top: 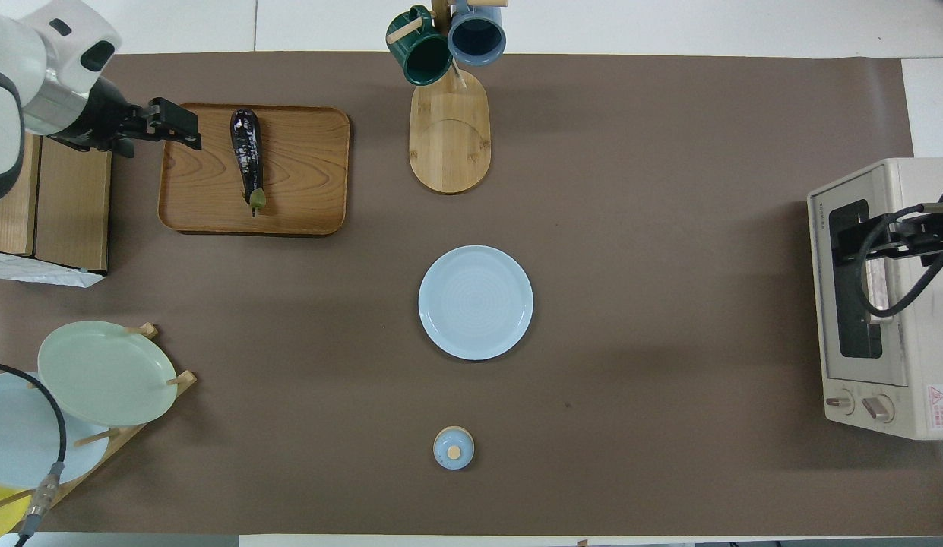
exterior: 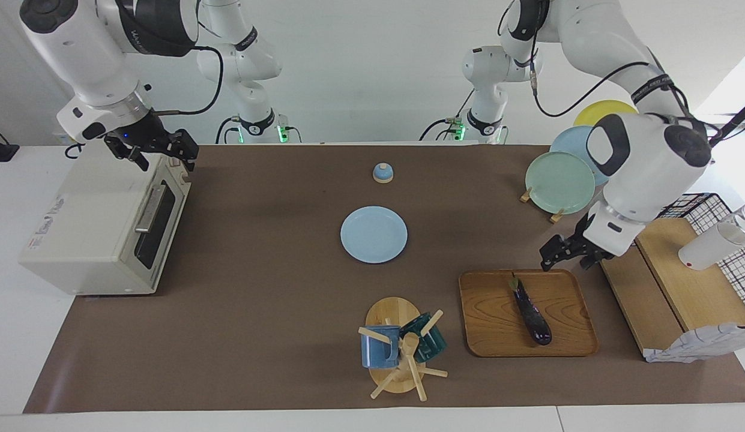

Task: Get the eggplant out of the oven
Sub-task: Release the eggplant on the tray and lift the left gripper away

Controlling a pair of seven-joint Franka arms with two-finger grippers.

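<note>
The oven (top: 881,296) bears the only lettering clear enough to read. In the overhead view, at the right edge of the frame, small dark letters run sideways along the upper part of its front beside the door; they look like "TOSHIBA", though they are tiny. Near the lower right corner of the oven sits a red-and-white warning sticker (top: 936,401) with a triangle sign; its words are too small to read. In the facing view, at the left of the frame, faint grey print (exterior: 50,214) lies on the oven's top, unreadable.
</note>
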